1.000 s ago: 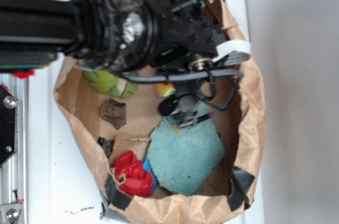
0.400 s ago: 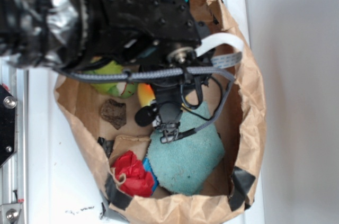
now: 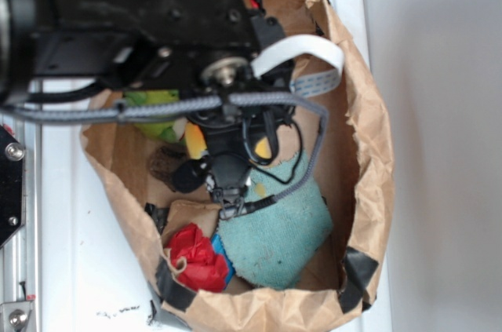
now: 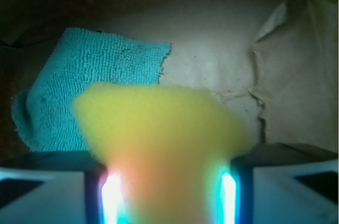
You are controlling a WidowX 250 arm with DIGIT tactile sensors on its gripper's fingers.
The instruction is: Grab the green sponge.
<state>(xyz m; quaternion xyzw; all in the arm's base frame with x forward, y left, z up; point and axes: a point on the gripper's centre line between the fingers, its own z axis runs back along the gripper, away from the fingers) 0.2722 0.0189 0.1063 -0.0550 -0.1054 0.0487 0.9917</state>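
Green sponge (image 3: 278, 230) top hidden — end effector (image 3: 227, 202) over it.

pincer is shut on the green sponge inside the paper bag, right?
Not quite. The pincer is shut on a yellow sponge, not the green one. The wrist view shows the yellow piece clamped between the fingers while a teal towel lies untouched on the floor of the paper bag.

The black arm (image 3: 141, 26) reaches in from the top left. Its gripper (image 3: 227, 198) points down into the bag, closed on a yellow sponge (image 4: 159, 144).
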